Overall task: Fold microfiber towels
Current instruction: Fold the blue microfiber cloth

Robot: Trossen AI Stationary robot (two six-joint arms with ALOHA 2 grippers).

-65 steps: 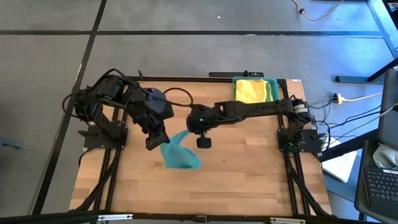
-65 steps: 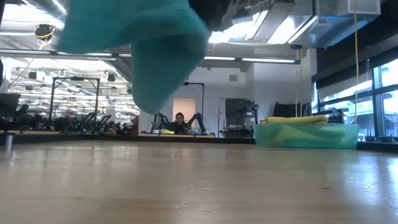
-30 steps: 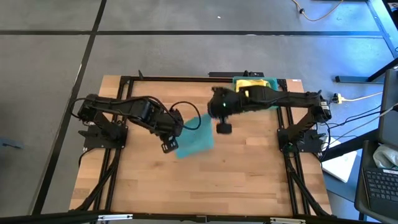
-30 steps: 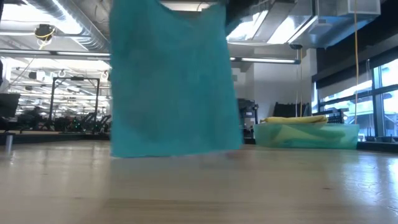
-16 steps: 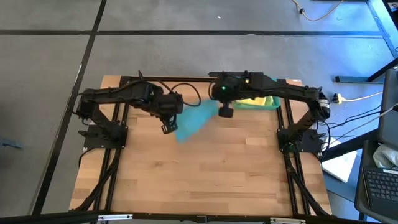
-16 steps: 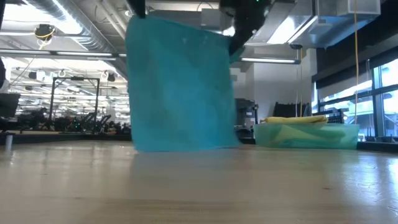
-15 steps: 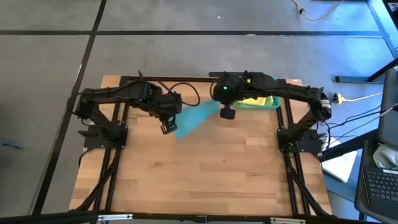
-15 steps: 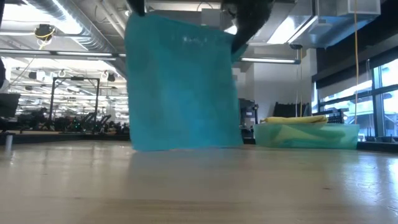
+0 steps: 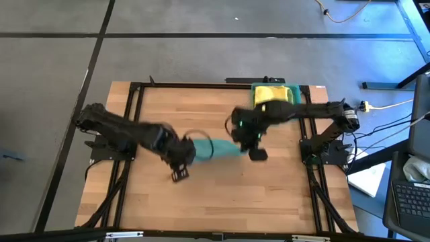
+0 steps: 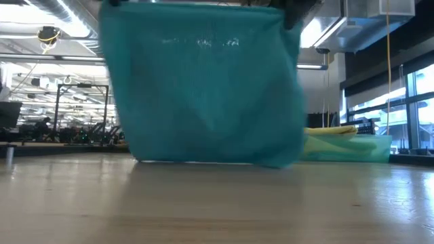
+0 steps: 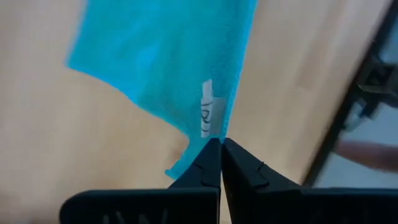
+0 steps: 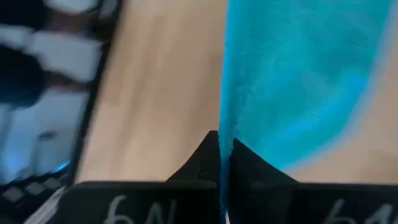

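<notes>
Looking down from the high view, you see the teal towel [image 9: 216, 148] strung between your two arms above the middle of the wooden table [image 9: 222, 195]. The left gripper [image 9: 183, 161] pinches its left end and the right gripper [image 9: 250, 144] pinches its right end, so the cloth shows as a narrow band seen edge-on. At the table's far right corner sits the teal tray [image 9: 293, 91] with a yellow towel [image 9: 271, 95] on top of its pile.

From the low view, you see the teal towel [image 10: 203, 88] hanging as a broad flat sheet, its upper edge stretched across the top of the picture and its lower edge at or just above the tabletop; which of the two you cannot tell. Behind it, to the right, the tray [image 10: 352, 149] peeks out with yellow cloth [image 10: 332, 130] lying across its rim.

In the left wrist view, your left gripper [image 11: 220, 144] is clenched on a corner of the towel [image 11: 168, 62], right by its white label [image 11: 207, 115].

In the right wrist view, your right gripper [image 12: 219, 140] is clamped on the towel's [image 12: 298, 81] edge, the cloth spreading away from the fingertips over the wood.
</notes>
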